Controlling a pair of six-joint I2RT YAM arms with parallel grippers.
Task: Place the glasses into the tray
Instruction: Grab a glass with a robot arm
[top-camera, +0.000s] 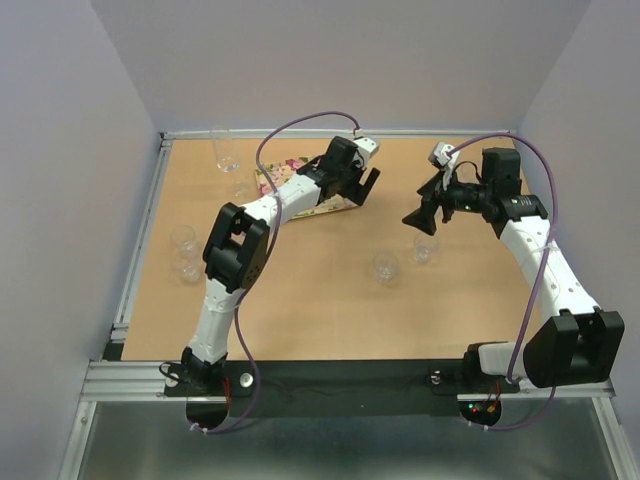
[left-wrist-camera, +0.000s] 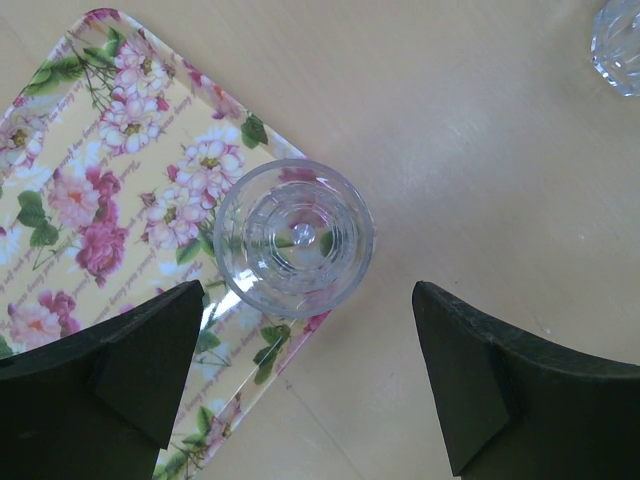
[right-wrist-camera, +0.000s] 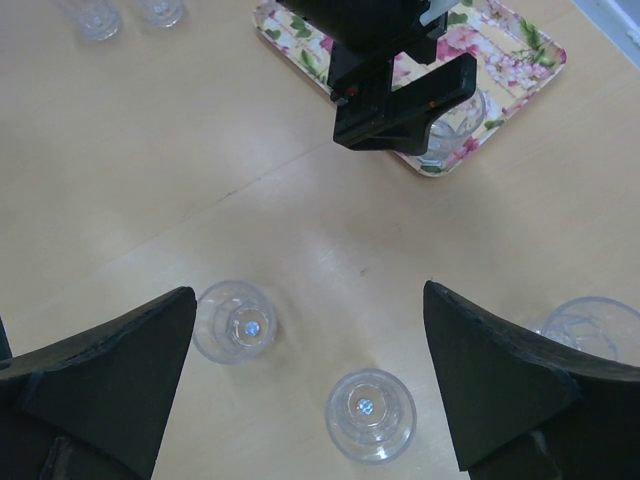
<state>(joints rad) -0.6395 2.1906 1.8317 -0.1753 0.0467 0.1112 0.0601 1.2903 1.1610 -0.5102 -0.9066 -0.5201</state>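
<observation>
The flowered tray (top-camera: 283, 176) lies at the back of the table, half under my left arm. In the left wrist view one clear glass (left-wrist-camera: 293, 238) stands upright on the tray's (left-wrist-camera: 90, 180) near corner. My left gripper (left-wrist-camera: 308, 300) hangs open just above it and grips nothing. My right gripper (right-wrist-camera: 308, 300) is open over two glasses (right-wrist-camera: 233, 322) (right-wrist-camera: 370, 415) on the bare table, touching neither. A third glass (right-wrist-camera: 590, 325) shows partly behind its right finger. More glasses stand at the left (top-camera: 182, 238) (top-camera: 186, 265) and back left (top-camera: 225, 148).
A metal rail (top-camera: 140, 240) runs along the table's left side and another (top-camera: 420, 133) along the back, with grey walls close behind. My left gripper (right-wrist-camera: 400, 95) shows in the right wrist view, over the tray (right-wrist-camera: 510, 60).
</observation>
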